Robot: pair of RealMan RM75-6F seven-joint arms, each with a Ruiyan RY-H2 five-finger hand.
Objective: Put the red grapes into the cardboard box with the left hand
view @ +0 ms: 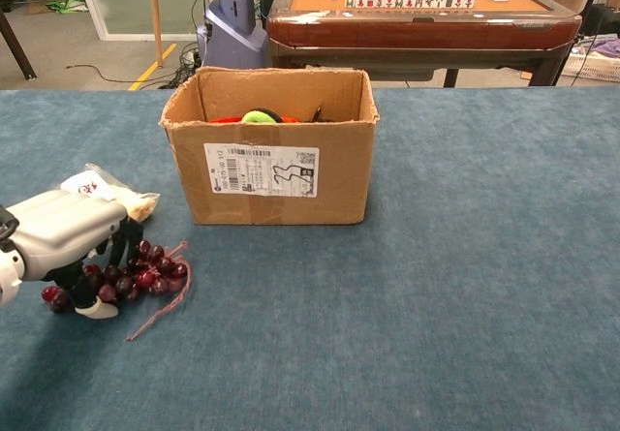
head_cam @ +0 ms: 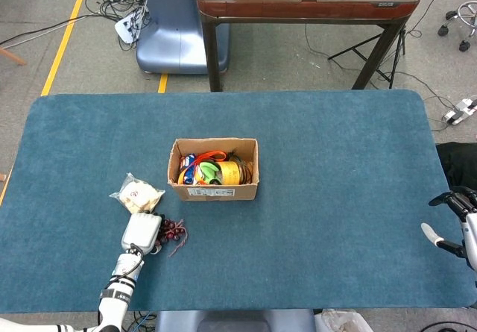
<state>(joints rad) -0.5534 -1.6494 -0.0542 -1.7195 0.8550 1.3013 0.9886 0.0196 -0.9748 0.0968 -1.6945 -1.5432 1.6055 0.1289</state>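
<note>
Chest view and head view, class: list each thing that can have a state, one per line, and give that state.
red grapes: on the table, under the left hand's fingers
left hand: curled over the grapes
cardboard box: upright, open, holding items
plastic packet: lying flat
right hand: resting open at the table edge
</note>
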